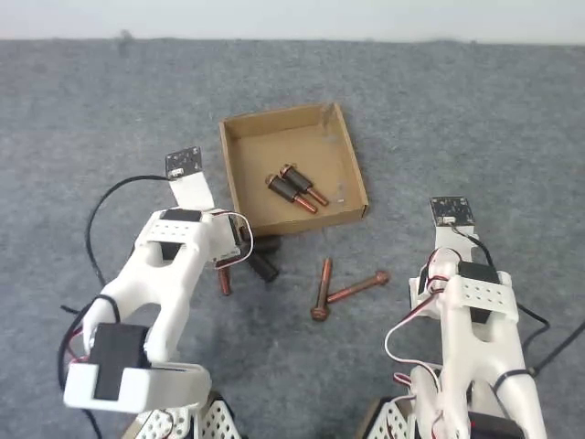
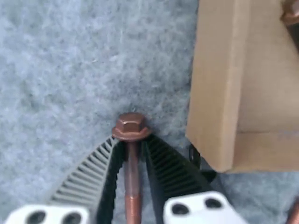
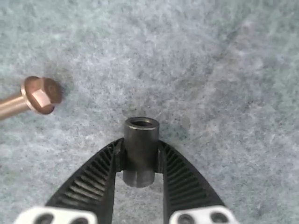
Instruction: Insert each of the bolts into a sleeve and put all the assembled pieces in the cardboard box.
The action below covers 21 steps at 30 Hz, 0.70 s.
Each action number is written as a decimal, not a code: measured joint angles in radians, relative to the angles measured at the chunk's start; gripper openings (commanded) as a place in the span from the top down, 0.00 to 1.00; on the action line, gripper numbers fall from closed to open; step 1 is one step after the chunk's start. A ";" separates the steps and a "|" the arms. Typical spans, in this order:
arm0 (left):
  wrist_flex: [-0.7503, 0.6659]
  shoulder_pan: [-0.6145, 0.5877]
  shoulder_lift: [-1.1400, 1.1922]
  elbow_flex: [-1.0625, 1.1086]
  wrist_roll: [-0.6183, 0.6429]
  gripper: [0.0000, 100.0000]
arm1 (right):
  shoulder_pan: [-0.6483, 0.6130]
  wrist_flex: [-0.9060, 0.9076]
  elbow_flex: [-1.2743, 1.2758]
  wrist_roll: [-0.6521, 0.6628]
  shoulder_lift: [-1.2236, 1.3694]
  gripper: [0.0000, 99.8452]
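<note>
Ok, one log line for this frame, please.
left gripper: shut on bolt | right gripper: shut on sleeve | cardboard box: two assembled pieces inside | table: two loose bolts

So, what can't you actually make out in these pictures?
High view: the left arm covers part of the dark sleeves beside the cardboard box; their count is unclear.
High view: the right arm covers the right gripper and its sleeve.
Left wrist view: the held bolt runs off the frame edge inside the left gripper, so its tip is cut off.
Right wrist view: the loose bolt is cut by the edge.
</note>
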 measured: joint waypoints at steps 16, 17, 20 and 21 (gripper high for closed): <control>0.052 -0.002 -0.041 0.011 -0.025 0.99 | 0.000 -0.041 0.000 0.000 0.000 0.99; 0.031 -0.002 -0.072 0.043 -0.025 0.99 | 0.000 -0.057 0.000 0.000 0.000 0.99; -0.017 -0.009 -0.163 0.127 -0.026 0.99 | 0.000 -0.110 0.000 0.000 0.000 0.99; -0.028 -0.018 -0.192 0.149 -0.028 0.99 | 0.000 -0.127 0.000 0.000 0.000 0.99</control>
